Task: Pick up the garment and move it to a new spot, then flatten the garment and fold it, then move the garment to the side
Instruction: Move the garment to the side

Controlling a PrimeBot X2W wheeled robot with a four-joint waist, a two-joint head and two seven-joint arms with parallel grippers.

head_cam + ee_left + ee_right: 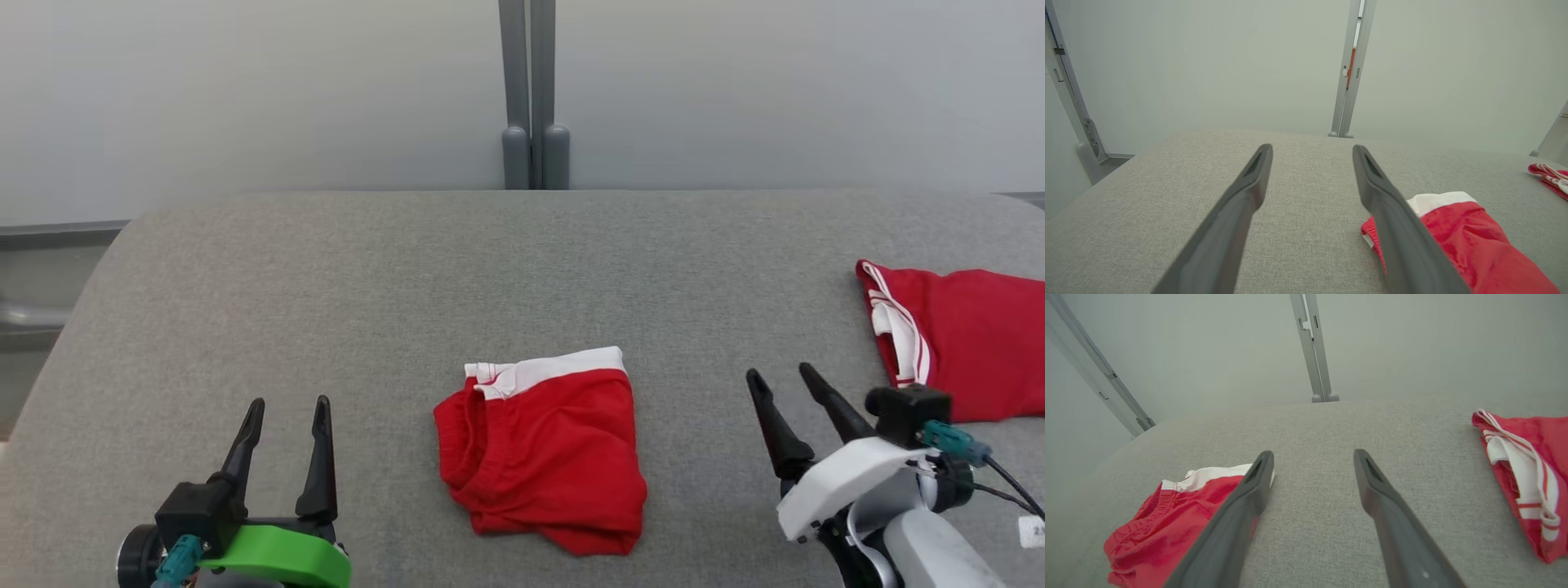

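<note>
L end effector (290, 403) hovered over near-left of the grey fabric-covered table (326, 278). Its fingers pointed straight away from the robot, jaws spread wide, nothing between them. R end effector (780, 371) was at near-right on a white wrist housing, fingers leaning up and left toward table centre, jaws likewise wide and empty. In head view neither touched any cloth.

Red shorts (543, 453) lay at front-centre of the table, between the 2 end effectors and apart from both. They were folded into a compact, roughly square bundle. White side panel ran along the far edge, and a gathered elastic opening showed at the left side. Near edge was rumpled, w/ layers bulging out at bottom right.

A second red garment (955, 343) w/ white striped trim lay at the far right, partly cut off by the frame edge, just beyond the R end effector. Grey posts (535, 98) stood behind the table against a pale wall (245, 98).
</note>
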